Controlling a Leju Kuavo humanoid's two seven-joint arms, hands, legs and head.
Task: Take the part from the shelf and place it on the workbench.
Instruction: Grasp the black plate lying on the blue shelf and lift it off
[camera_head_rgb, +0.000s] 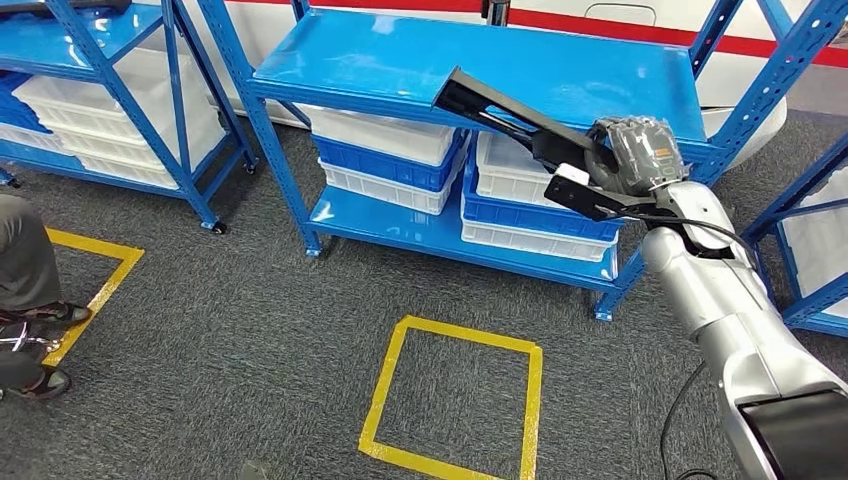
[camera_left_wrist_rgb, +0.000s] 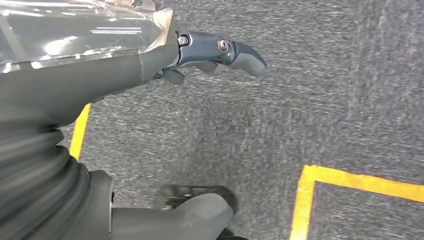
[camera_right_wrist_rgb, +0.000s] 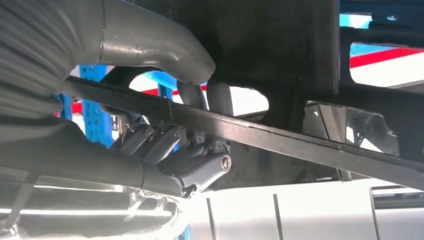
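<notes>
The right hand (camera_head_rgb: 632, 150) grips the long black flat metal part (camera_head_rgb: 520, 125), lifted at a slant just off the front edge of the blue steel shelf (camera_head_rgb: 480, 60), its far tip pointing toward ten o'clock over the shelf top; white and blue plastic crates (camera_head_rgb: 385, 150) sit stacked on the level beneath; open grey carpet (camera_head_rgb: 250, 330) with a yellow taped square (camera_head_rgb: 455, 400) lies at six o'clock; a person's shoes (camera_head_rgb: 35, 350) stand at nine o'clock. From the right wrist, the fingers (camera_right_wrist_rgb: 200, 167) curl under the part's thin bar, thumb over it; from the left wrist, the left hand (camera_left_wrist_rgb: 220, 52) hangs above the carpet, fingers spread and holding nothing.
</notes>
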